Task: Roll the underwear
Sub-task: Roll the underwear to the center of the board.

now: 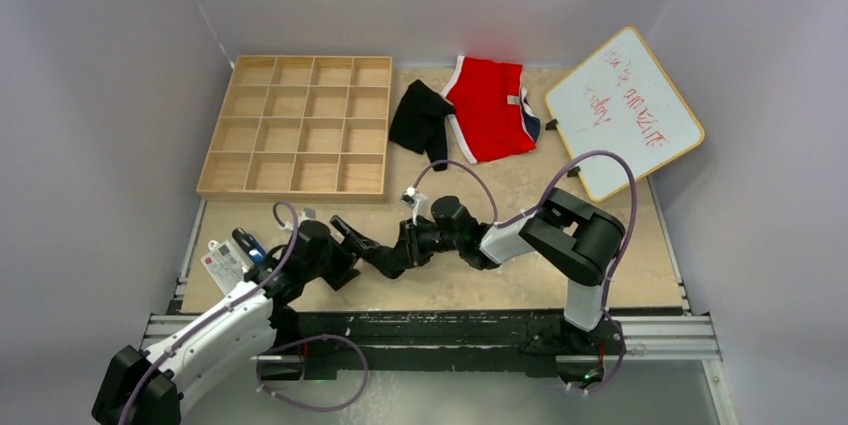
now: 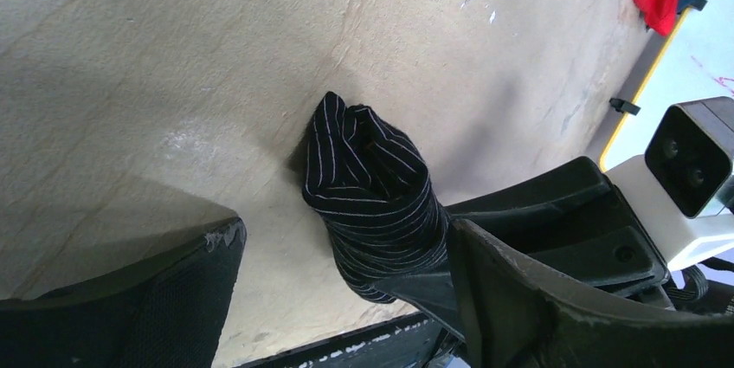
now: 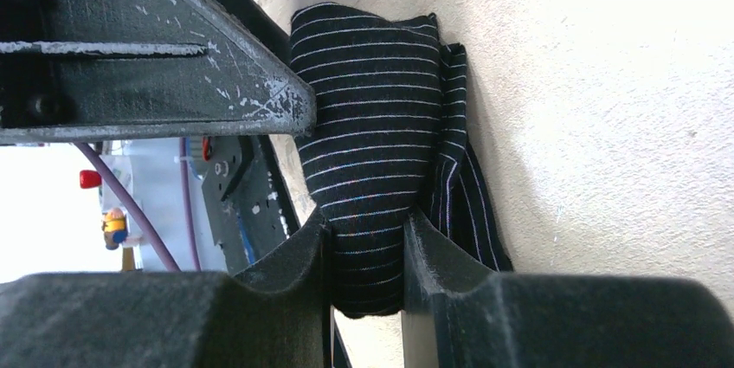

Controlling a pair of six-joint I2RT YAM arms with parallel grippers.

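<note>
At the far left, a wooden grid tray [image 1: 295, 125], likely the place for finished rolls. Near left, the left gripper [image 2: 344, 234] spread wide, jaws standing either side of the pinstriped underwear [image 2: 372, 195] without clamping it, seemingly about to close on the bundle. At near centre, that pinstriped underwear bunched into a tight, stubby roll, apparently resting on the tabletop [image 2: 130, 82]. Just right of it, the right gripper [image 3: 365, 238] closed on the roll's end, pinching the layers, presumably to keep the wrap from springing open. Farther back, past centre, the second piece, plain black underwear [image 1: 420, 117], crumpled and not yet rolled, touching the red briefs [image 1: 490, 105] to its right. Far right, a whiteboard [image 1: 622, 110] lying at an angle by the wall, no part of the job.
</note>
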